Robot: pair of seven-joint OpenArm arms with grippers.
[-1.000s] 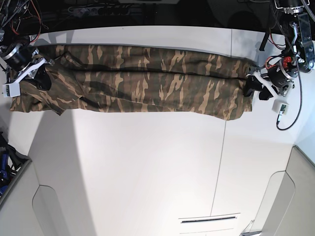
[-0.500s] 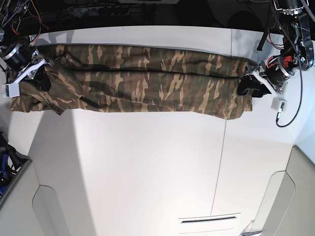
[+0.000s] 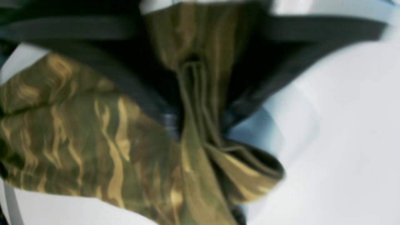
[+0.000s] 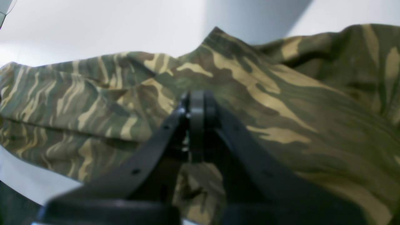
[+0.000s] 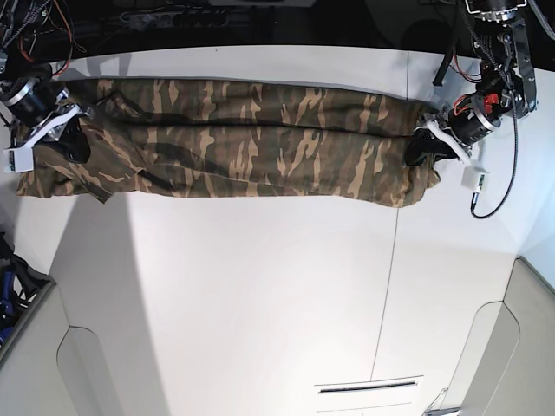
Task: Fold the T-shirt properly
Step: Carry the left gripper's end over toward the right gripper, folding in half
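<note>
Nearest my left gripper (image 3: pixel 200 103) the fingers are closing on a bunched, ridged edge of the T-shirt (image 5: pixel 234 139), cloth between them and spilling out below, so I judge I should carry this end inward slowly and low to keep the fold flat. My right gripper (image 4: pixel 197 106) has its fingertips pressed together with camouflage cloth all around and beyond them, though I cannot tell whether fabric is caught. Farther out, the shirt lies as a long band along the white table (image 5: pixel 260 295), stretched between both grippers.
</note>
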